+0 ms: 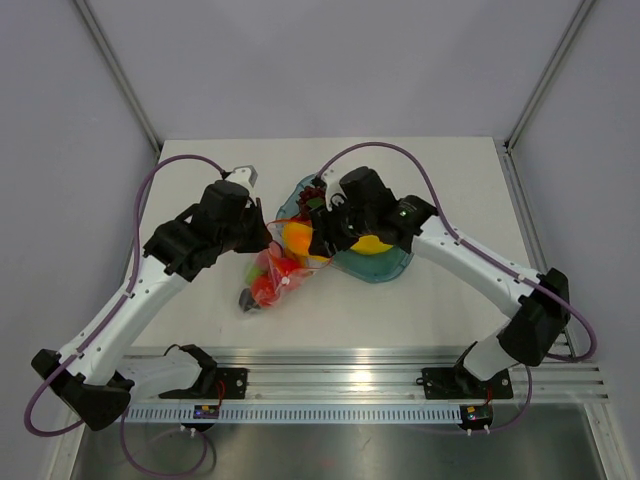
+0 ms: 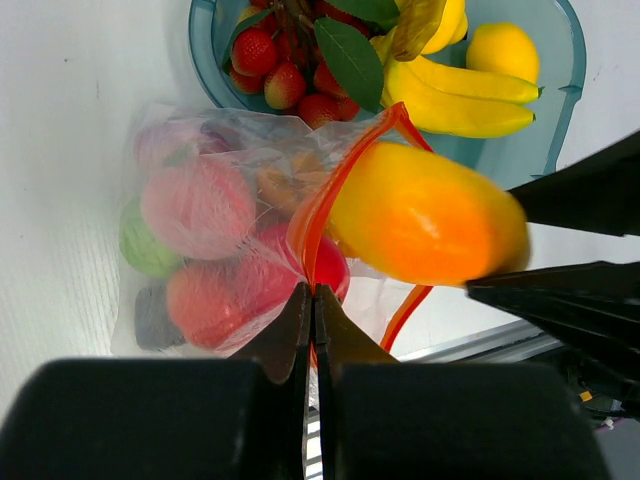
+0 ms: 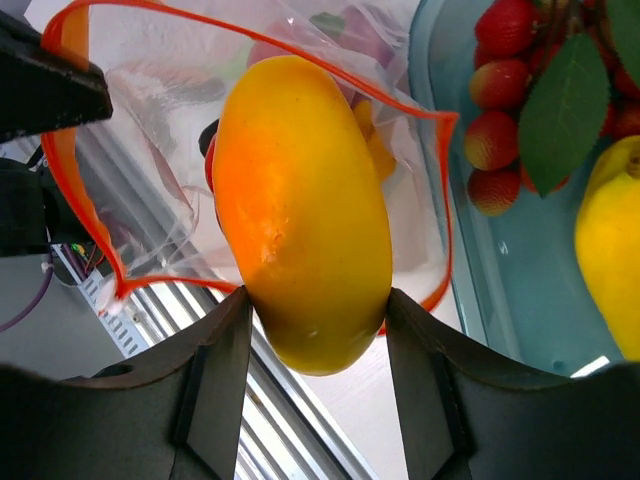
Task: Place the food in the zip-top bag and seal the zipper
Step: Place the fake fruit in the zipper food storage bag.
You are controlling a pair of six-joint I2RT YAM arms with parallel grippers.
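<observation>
While both arms are reaching inward over the white table (image 1: 450,170), the top view is showing the zip-top bag (image 1: 270,285) lying near the centre, well apart from every table edge, with bare surface showing to its left and beyond it. A blue-tinted tray (image 1: 385,268) is sitting just beside it on the right. The left gripper (image 1: 262,236) and right gripper (image 1: 318,240) are meeting at the bag's far end.

From the left wrist, the left gripper (image 2: 312,310) is standing fully shut, pinching the zipper (image 2: 330,190) at the mouth's lip; bagged food (image 2: 200,210) is lying beyond.

From the right wrist, the right gripper (image 3: 318,300) is standing partly spread, clamping a mango (image 3: 305,200) between both fingers. The mango is hanging at the open mouth, framed by the zipper's (image 3: 447,200) loop, with the tray (image 3: 520,270) close on the right.
</observation>
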